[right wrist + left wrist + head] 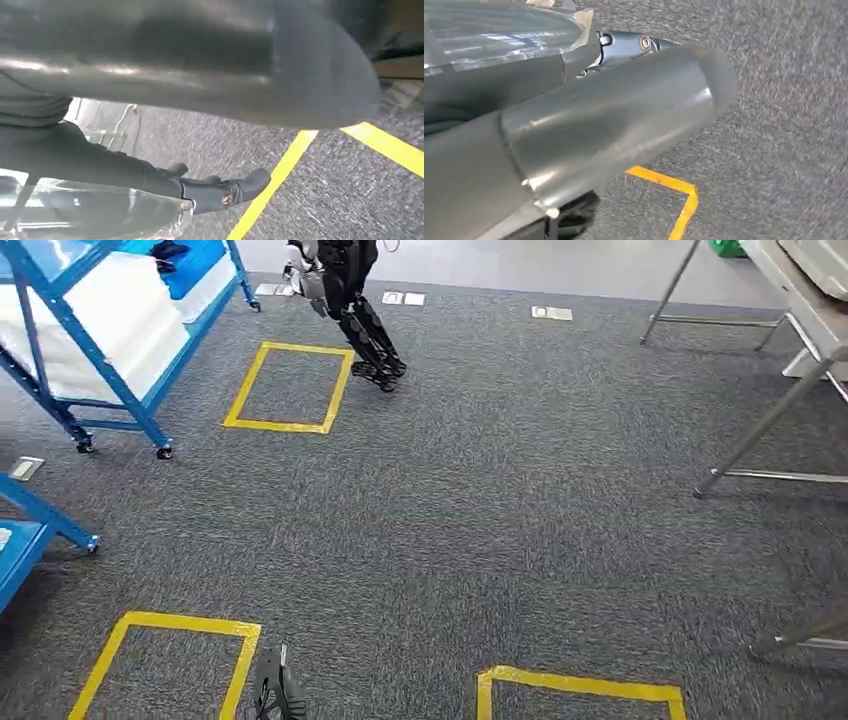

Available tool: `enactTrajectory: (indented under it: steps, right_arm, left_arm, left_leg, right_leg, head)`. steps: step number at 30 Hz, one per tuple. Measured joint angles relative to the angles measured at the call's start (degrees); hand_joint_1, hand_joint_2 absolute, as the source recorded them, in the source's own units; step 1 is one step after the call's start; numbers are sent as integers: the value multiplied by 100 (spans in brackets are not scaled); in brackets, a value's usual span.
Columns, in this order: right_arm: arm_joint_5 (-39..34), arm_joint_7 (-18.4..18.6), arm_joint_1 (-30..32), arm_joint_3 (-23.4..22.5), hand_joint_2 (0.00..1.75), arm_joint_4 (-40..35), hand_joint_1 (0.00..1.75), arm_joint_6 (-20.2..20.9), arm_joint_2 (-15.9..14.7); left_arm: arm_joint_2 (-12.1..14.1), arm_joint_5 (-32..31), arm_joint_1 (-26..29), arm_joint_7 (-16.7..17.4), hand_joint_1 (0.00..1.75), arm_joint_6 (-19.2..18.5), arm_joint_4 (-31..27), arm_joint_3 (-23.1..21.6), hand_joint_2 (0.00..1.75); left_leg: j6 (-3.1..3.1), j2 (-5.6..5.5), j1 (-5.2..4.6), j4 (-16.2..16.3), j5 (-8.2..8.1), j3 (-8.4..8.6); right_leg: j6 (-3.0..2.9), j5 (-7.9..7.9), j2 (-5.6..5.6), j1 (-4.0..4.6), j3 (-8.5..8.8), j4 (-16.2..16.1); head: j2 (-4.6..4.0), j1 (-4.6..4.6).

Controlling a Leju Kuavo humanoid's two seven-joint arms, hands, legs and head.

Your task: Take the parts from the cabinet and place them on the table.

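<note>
Blue steel-framed cabinet with white shelves (pixel 110 325), standing just left of the far yellow tape square (pixel 290 387) on the grey carpet floor (pixel 500 540). A small dark object (pixel 168 250) on the cabinet's top blue shelf is probably one of the parts; its long axis is too small to make out. The cabinet lies well ahead and to the robot's left, so the left hand (pixel 614 125) is judged the nearer. It hangs over the carpet, as does the right hand (pixel 200 60). Glossy clear material lies beside the fingers of each, so whether either hand holds anything cannot be told. The grey-legged metal desk (pixel 760 430) stands far right of the square, and a second robot's dark legs (pixel 365 330) stand at its far right corner.
</note>
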Motion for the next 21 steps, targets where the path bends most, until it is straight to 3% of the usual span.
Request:
enactTrajectory:
  steps: [2,3,4,5,7,8,9,10,11,13,14,15,16,17,18,19,20,21]
  right_arm:
    - [4,0,-6,0,0,0,0,2,-13]
    - [4,0,-12,0,0,0,0,2,-18]
    - [6,0,-7,2,0,2,0,7,-17]
    - [7,-2,-12,2,0,4,0,9,-13]
    - [13,-2,-51,4,0,2,0,11,-13]
    - [17,-2,-48,4,0,2,0,13,-9]
    - [26,0,-56,4,0,2,0,13,-2]
    - [35,0,-57,4,0,2,0,13,-7]
    - [39,0,-43,4,0,2,0,15,-7]
    - [37,0,-13,4,0,2,0,17,-13]
    - [37,0,-6,2,0,2,0,17,-20]
    - [35,0,-7,4,0,2,0,17,-20]
    - [35,-2,-14,4,0,2,0,17,-18]
    - [35,-2,-22,4,0,2,0,17,-15]
    - [35,-2,-28,4,0,2,0,17,-11]
    - [35,-4,-31,4,0,2,0,15,-11]
    - [33,-9,-26,4,0,2,0,9,-7]
    - [31,-11,-21,2,0,2,0,4,-11]
  left_arm:
    - [-2,2,23,2,0,17,0,2,0]
    - [-2,2,22,2,0,17,0,0,0]
    - [-2,2,18,2,0,17,0,0,0]
    - [-9,2,21,4,0,17,0,0,0]
    - [-5,2,49,4,0,22,0,0,0]
    - [-2,2,68,4,0,24,0,0,0]
    - [4,4,80,4,0,22,0,0,0]
    - [-4,22,88,6,0,15,0,0,0]
    - [-4,39,84,7,0,2,0,0,0]
    - [-4,39,92,7,0,-42,0,0,0]
    - [-4,41,103,7,0,-59,0,0,0]
    - [-2,39,120,11,0,-79,0,0,0]
    - [2,39,127,15,0,-87,0,0,0]
    - [4,37,127,15,0,-87,0,0,0]
    - [7,37,121,15,0,-90,-4,0,0]
    - [2,37,110,15,0,-90,-22,-2,0]
    - [0,35,94,20,0,-96,-37,-4,0]
    - [-7,31,86,20,0,-105,-50,-7,0]
  left_leg:
    - [-24,-183,11,17,11,7]
    - [-50,-257,17,34,12,-1]
    - [-95,-319,-12,76,4,-30]
    - [-132,-376,-24,91,-4,-50]
    - [-198,-444,5,46,35,-68]
    - [-238,-499,14,48,60,-93]
    - [-238,-392,36,100,21,-119]
    - [-256,1,-4,311,-164,-214]
    - [-287,205,7,736,-440,-405]
    - [-319,308,17,1639,-863,-826]
    - [-328,324,20,1905,-932,-951]
    - [-328,339,26,1871,-851,-916]
    - [-316,352,26,1594,-690,-744]
    - [-290,406,21,1062,-451,-426]
    - [-251,590,3,537,-270,-111]
    - [-216,920,-30,164,-241,116]
    - [-204,859,-60,121,-240,116]
    - [-184,795,-66,123,-232,93]
  right_leg:
    - [147,467,70,-49,403,-938]
    - [199,666,247,-99,628,-1445]
    - [194,716,454,-104,676,-1668]
    - [107,757,362,-91,661,-1680]
    - [23,772,286,-26,715,-1666]
    - [-28,807,214,-50,718,-1681]
    - [-74,836,146,-111,706,-1696]
    - [-127,846,97,-86,702,-1696]
    - [-159,845,11,-63,699,-1696]
    - [-177,834,-167,-31,676,-1695]
    - [-179,833,-252,-21,663,-1694]
    - [-179,832,-334,-14,657,-1694]
    - [-180,830,-403,-13,659,-1694]
    - [-183,825,-479,-12,669,-1694]
    - [-186,821,-532,-7,681,-1694]
    - [-166,807,-577,17,695,-1694]
    - [-132,783,-642,75,688,-1678]
    - [-123,784,-697,63,694,-1685]
  head:
    - [0,-2]
    - [0,0]
    - [0,19]
    - [0,9]
    - [0,-11]
    - [0,-9]
    - [0,-13]
    - [0,-41]
    - [0,-85]
    - [0,-83]
    - [0,-81]
    - [0,-79]
    - [0,-85]
    - [0,-79]
    - [0,-83]
    - [0,-87]
    - [0,-70]
    - [0,-55]
